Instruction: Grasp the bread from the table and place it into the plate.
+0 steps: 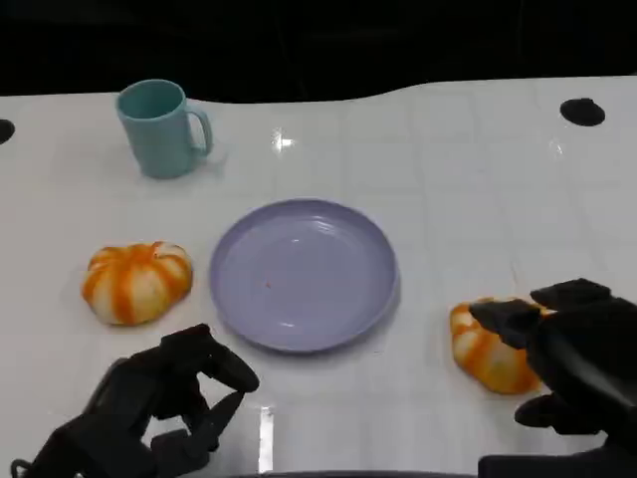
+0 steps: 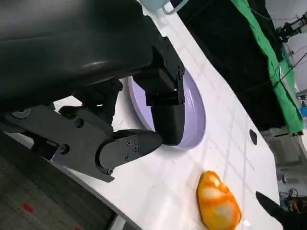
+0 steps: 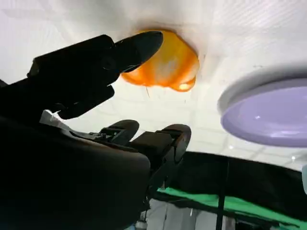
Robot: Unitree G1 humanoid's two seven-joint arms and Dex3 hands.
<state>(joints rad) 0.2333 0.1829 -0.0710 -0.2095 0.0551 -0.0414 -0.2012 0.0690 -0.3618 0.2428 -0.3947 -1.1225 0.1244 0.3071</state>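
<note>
Right hand (image 1: 572,358) hovers over the bread (image 1: 485,349) lying on the table (image 1: 448,179) just right of the plate (image 1: 304,274), fingers spread, gripping nothing. Left hand (image 1: 159,408) rests nearby, loosely curled, empty.

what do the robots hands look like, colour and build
Both are matte black. The left hand is built of blocky jointed segments with small screws at the pivots, behind a smooth rounded shell. The right hand has fingers ending in rounded, slightly glossy tips. No cables or markings show on either.
</note>
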